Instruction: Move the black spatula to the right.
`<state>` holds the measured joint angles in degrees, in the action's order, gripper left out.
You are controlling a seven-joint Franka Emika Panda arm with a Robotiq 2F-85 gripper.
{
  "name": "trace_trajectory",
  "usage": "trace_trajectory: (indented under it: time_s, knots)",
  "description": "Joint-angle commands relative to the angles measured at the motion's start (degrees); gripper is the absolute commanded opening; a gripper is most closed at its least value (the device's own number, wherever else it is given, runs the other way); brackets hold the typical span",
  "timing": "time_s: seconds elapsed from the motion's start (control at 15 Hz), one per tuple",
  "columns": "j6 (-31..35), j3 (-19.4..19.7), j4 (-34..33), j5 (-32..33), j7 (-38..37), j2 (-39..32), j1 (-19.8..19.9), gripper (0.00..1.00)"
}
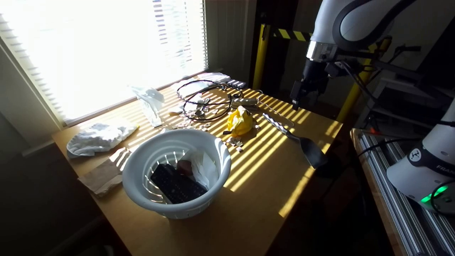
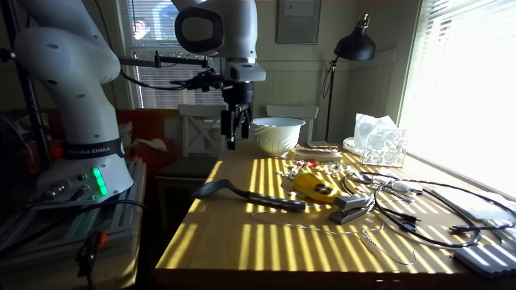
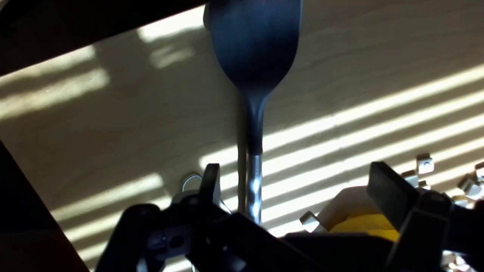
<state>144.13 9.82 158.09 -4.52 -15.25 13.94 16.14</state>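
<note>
The black spatula (image 1: 294, 136) lies on the wooden table, and its blade reaches over the table's edge on the robot's side. In an exterior view its shiny handle (image 2: 274, 201) points toward the stapler. In the wrist view the spatula (image 3: 255, 124) runs from top to bottom, the blade at the top and the handle's end hidden by the gripper. My gripper (image 3: 295, 170) is open and empty. The handle shows between its fingers, nearer the left one. In both exterior views the gripper (image 1: 305, 97) (image 2: 238, 137) hangs above the table, clear of the spatula.
A yellow object (image 2: 316, 186) lies beside the handle among small loose pieces. A stapler (image 2: 351, 207), a thin wire (image 2: 300, 226) and a coiled black cable (image 2: 433, 188) lie around it. A white basket (image 1: 131, 185) holds a black keyboard (image 1: 177, 185).
</note>
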Motion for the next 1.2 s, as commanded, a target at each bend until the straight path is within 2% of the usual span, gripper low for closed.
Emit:
trace_trajectory:
  time_s: [0.0, 0.13, 0.33, 0.47, 0.53, 0.93, 1.13]
  knots:
    - [8.2, 0.1, -3.8, 6.4, -6.0, -11.6, 3.3, 1.0]
    - [12.6, 1.1, -6.1, 7.2, -8.6, -16.8, 3.0, 1.0]
    - [17.6, 2.8, -9.1, 7.2, -11.4, -23.0, 0.5, 1.0]
    - [18.0, 3.9, -11.7, 5.1, -11.6, -26.5, -1.3, 1.0]
    - [17.3, 4.5, -8.5, 4.3, -8.9, -22.4, -1.4, 1.0]
    - [16.5, 5.7, -10.1, 4.2, -9.6, -24.8, -3.3, 1.0]
    - [16.9, 3.9, -11.7, 1.1, -6.5, -28.4, -3.4, 1.0]
